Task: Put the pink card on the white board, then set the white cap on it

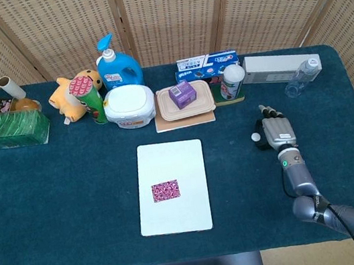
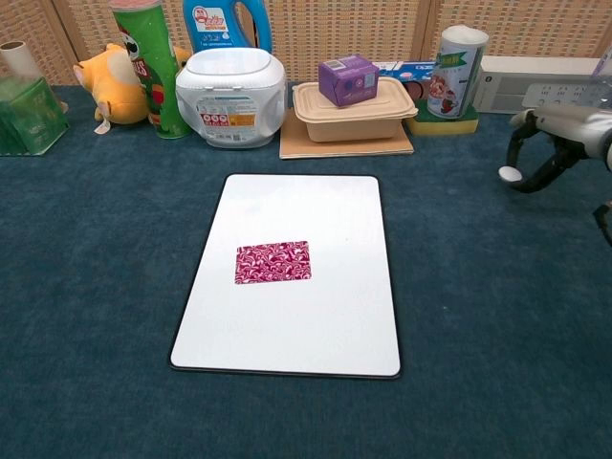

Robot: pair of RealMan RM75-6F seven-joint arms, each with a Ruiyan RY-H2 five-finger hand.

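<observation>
1. Head cam – high up, looks steeply down on the whole table (image 1: 50, 188), screens behind.
2. Chest cam – lower, nearer, faces fwd across the white board (image 2: 316, 316) to the back row.
3. Both share board, pink card (image 1: 166, 191), back-row items.

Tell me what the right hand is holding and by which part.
The right hand pinches the white cap by its edges between fingertips, above the table.

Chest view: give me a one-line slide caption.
Pink card lying on the white board; right hand pinching the white cap above the blue cloth.
</observation>
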